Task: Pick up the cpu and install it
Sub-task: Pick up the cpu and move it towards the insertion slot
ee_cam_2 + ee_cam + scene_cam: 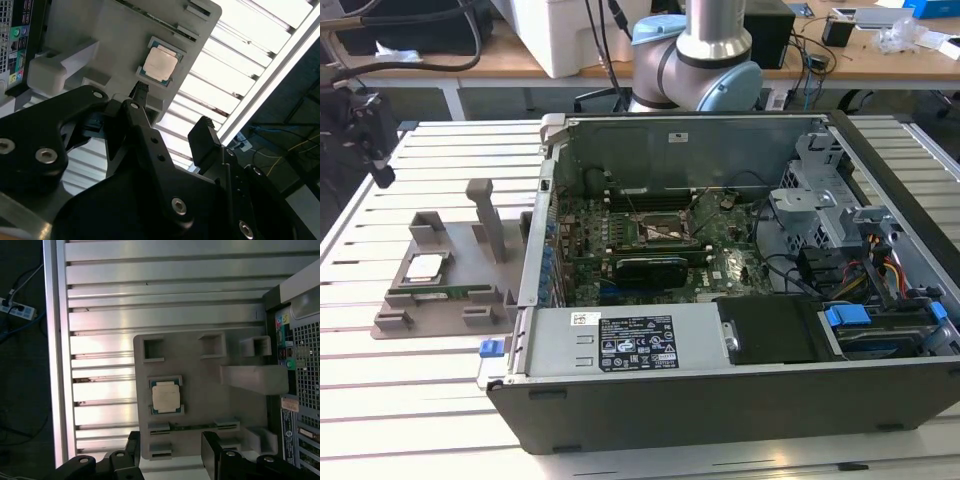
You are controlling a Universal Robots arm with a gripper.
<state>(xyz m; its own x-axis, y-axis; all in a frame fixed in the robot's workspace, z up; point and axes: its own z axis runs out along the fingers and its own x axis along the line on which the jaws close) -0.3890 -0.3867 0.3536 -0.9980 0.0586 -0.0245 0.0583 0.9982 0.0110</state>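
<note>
Beyond the spread pincer [172,107], the cpu [161,62]

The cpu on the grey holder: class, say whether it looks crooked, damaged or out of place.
Nothing stands out. The cpu lies flat and square in its recess on the grey holder, shiny top up, with no visible damage. The gripper is open and apart from it.
</note>
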